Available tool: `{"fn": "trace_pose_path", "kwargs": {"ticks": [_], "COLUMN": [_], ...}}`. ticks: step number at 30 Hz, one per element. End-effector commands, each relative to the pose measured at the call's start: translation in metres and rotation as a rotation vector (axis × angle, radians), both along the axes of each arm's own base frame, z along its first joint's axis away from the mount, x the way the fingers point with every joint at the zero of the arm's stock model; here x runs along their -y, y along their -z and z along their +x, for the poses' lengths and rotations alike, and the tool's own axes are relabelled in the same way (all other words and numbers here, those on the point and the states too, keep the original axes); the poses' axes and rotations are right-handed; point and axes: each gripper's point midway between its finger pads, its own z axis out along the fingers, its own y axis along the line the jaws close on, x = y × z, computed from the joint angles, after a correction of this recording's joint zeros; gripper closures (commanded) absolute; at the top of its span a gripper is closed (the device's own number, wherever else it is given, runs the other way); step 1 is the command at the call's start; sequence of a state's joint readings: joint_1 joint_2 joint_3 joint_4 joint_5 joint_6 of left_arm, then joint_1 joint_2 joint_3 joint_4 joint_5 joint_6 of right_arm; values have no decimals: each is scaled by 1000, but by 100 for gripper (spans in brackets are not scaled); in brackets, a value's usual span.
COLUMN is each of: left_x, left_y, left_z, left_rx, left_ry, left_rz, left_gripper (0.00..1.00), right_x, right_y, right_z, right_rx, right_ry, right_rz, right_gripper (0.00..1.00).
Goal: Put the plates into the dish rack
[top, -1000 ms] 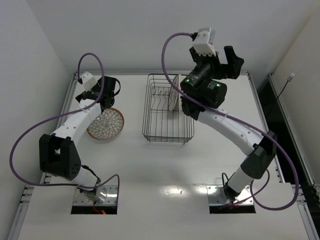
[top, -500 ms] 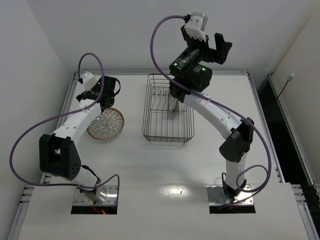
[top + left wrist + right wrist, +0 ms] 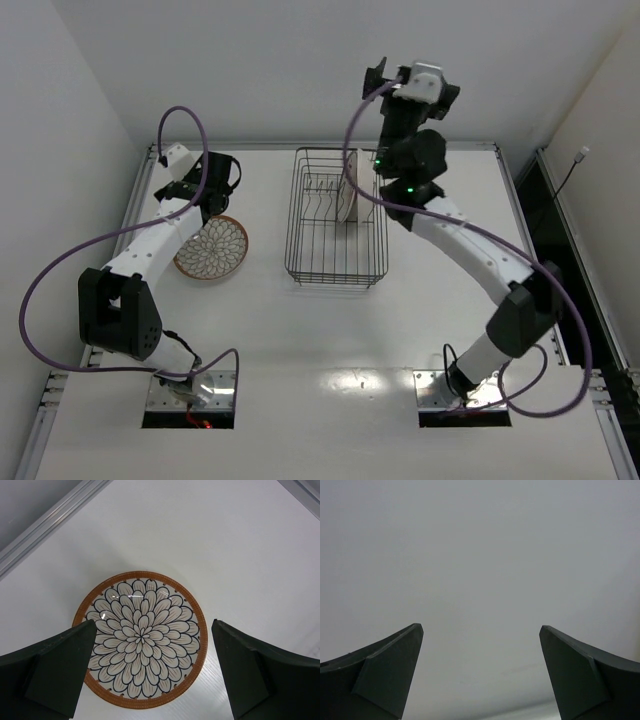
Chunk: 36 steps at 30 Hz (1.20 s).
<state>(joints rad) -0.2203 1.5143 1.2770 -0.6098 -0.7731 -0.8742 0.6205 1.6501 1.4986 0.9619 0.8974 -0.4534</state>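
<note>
- Over the left side of the white counter [image 3: 330,340], the left hand [image 3: 222,176] hovers wide open above a round white petal-patterned plate with an orange rim [image 3: 211,248], which lies flat.
- Inside the dark wire dish rack [image 3: 325,245], two more white plates stand on edge near the right wall.
- High behind the rack, the right hand [image 3: 480,640] is spread wide and empty.

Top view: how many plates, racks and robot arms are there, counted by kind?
Plates: 3, a flat plate and two upright plates
Dish rack: 1
Robot arms: 2, left arm and right arm
Total: 6
</note>
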Motion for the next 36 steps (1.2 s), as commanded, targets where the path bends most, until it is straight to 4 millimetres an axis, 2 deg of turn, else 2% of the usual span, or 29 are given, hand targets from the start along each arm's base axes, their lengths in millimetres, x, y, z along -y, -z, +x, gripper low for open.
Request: {"fn": "trace_pose_path", "kwargs": {"ticks": [1,3,4,5,6,7,8,9,10,11,12,13,15,16,18,19,20,21,22,23,24,25,26,30,31,36], "left_x": [1,1,1,3,2,5,6,9,9,11,14,16,22,23,25,26,26,26,28,28,26,22,20,16,12,5], "left_y": [-7,-7,-7,-6,-6,-7,-6,-3,-2,-1,2,2,6,10,17,18,18,24,27,30,34,41,43,57,55,89], "left_z": [5,5,5,5,5,7,7,10,10,10,14,14,19,19,20,23,23,24,26,27,25,26,26,28,27,24], "left_rx": [36,36,36,35,29,37,30,28,21,14,15,7,4,-16,-36,-40,-40,-54,-66,-76,-92,-109,-123,-174,-171,-273], "left_ry": [2,2,2,8,14,23,34,44,51,66,78,92,126,141,153,153,153,153,165,165,156,141,134,113,96,88], "left_rz": [-7,-7,-7,-13,-7,-19,-19,-29,-21,-26,-39,-39,-56,-51,-51,-50,-50,-48,-47,-46,-34,-16,-6,26,45,102], "left_gripper": [1,1,1,1,1,1,1,1,1,1,1,1,1,1,1,1,1,1,1,1,1,1,1,1,1,1], "right_x": [-45,-63,-83,-88,-96,-110,-111,-116,-116,-109,-105,-103,-82,-71,-58,-54,-49,-49,-46,-39,-24,-18,-12,-8,-8,-9], "right_y": [-43,-40,-34,-30,-44,-19,-24,-20,16,19,33,66,80,97,106,125,116,120,147,154,155,179,189,232,236,259], "right_z": [-10,-7,-8,-9,-19,-20,-24,-32,-35,-38,-43,-54,-63,-83,-102,-111,-132,-143,-151,-158,-169,-174,-181,-220,-224,-243], "right_rx": [120,24,-32,-104,-83,-216,-247,-303,-475,-527,-605,-756,-835,-935,-988,-1043,-1006,-1003,-1051,-1053,-1027,-1071,-1092,-1212,-1222,-1256], "right_ry": [-675,-806,-914,-959,-1021,-1104,-1138,-1177,-1192,-1174,-1168,-1155,-1084,-1038,-996,-982,-1001,-1026,-1014,-980,-916,-880,-855,-896,-911,-962], "right_rz": [262,281,237,232,202,178,161,152,170,184,200,232,266,318,346,357,349,348,359,376,385,392,395,366,355,337], "right_gripper": [0,0,0,0,0,0,0,0,0,0,0,0,0,0,0,0,0,0,0,0,0,0,0,0,0,0]}}
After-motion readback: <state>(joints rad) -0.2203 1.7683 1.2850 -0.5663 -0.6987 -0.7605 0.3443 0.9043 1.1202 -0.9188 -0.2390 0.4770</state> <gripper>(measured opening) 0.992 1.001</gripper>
